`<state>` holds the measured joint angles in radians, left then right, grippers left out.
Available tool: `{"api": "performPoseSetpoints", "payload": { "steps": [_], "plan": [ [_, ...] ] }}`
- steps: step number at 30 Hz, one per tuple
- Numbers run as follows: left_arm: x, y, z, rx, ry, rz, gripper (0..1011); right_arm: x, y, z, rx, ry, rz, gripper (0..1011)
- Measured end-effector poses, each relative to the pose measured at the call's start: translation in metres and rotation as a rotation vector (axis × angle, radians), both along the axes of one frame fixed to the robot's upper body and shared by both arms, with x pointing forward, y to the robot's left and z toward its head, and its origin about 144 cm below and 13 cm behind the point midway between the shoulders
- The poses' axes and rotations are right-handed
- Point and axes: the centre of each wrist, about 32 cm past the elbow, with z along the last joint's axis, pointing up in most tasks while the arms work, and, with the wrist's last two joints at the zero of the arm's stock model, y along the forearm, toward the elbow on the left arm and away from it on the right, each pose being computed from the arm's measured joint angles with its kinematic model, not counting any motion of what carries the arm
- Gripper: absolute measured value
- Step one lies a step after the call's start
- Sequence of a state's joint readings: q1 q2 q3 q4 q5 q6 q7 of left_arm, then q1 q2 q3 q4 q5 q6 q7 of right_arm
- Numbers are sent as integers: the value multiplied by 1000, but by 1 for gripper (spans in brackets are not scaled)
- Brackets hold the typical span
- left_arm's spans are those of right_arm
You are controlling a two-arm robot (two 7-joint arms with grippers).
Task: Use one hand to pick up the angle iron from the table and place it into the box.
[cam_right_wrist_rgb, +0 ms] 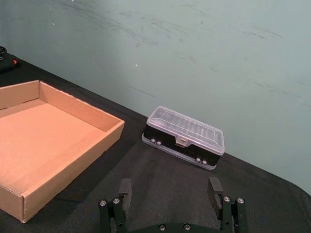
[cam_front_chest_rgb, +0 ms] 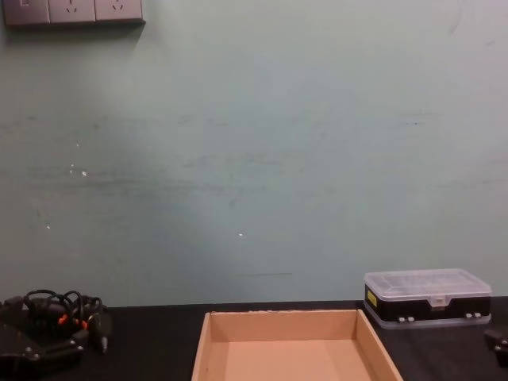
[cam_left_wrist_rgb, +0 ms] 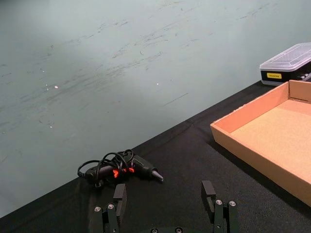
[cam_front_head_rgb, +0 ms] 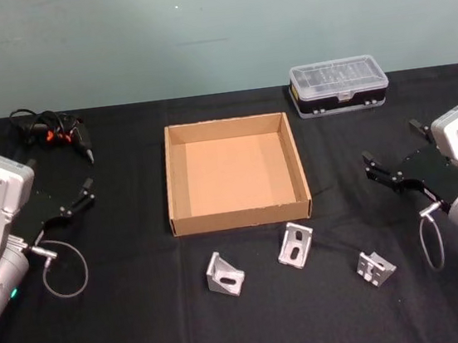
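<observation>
Head view gives us the whole layout. The box [cam_front_head_rgb: 233, 171] sits in the middle of the table [cam_front_head_rgb: 149, 340], open side up, its floor bare. In front of its near wall we see three silvery brackets lying on the black surface in a loose row, each apart from the others. The left angle iron [cam_front_head_rgb: 225, 274] lies below the box's near left part. The middle angle iron [cam_front_head_rgb: 295, 244] is closest to the box wall, near it but not touching. The right angle iron [cam_front_head_rgb: 376, 267] lies farthest toward our right side, past the box's corner.

Our left gripper [cam_front_head_rgb: 79, 198] is out to the left of the box, well apart from the brackets, pointing toward the back wall, its jaws spread and empty. Our right gripper [cam_front_head_rgb: 391, 143] mirrors it on the right of the box, jaws likewise spread and empty; the right angle iron is the bracket nearest to it. We cannot tell how high either one is above the tabletop.

At the far right of the table, behind the box, stands a black organiser case [cam_front_head_rgb: 339, 85] with a clear lid, shut. At the far left lies a black tool [cam_front_head_rgb: 55, 132] with a bundled cable and orange marks. In the chest view a wall socket panel [cam_front_chest_rgb: 73, 11] shows at the upper left.
</observation>
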<state>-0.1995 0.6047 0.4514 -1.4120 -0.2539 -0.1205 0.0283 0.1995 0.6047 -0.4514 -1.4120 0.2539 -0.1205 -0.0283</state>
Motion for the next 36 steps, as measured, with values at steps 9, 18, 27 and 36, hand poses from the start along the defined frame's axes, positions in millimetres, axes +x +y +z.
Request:
{"api": "performPoseSetpoints", "payload": {
  "steps": [9,18,27,36],
  "plan": [
    [0,0,0,0,0,0,1011,-2,-2,4,40,-24,73,1000],
    [0,0,0,0,0,0,1011,-14,-2,29,124,24,177,1000],
    [0,0,0,0,0,0,1011,-43,2,81,125,192,272,1000],
    [0,0,0,0,0,0,1011,-74,7,117,64,366,291,1000]
  ]
}}
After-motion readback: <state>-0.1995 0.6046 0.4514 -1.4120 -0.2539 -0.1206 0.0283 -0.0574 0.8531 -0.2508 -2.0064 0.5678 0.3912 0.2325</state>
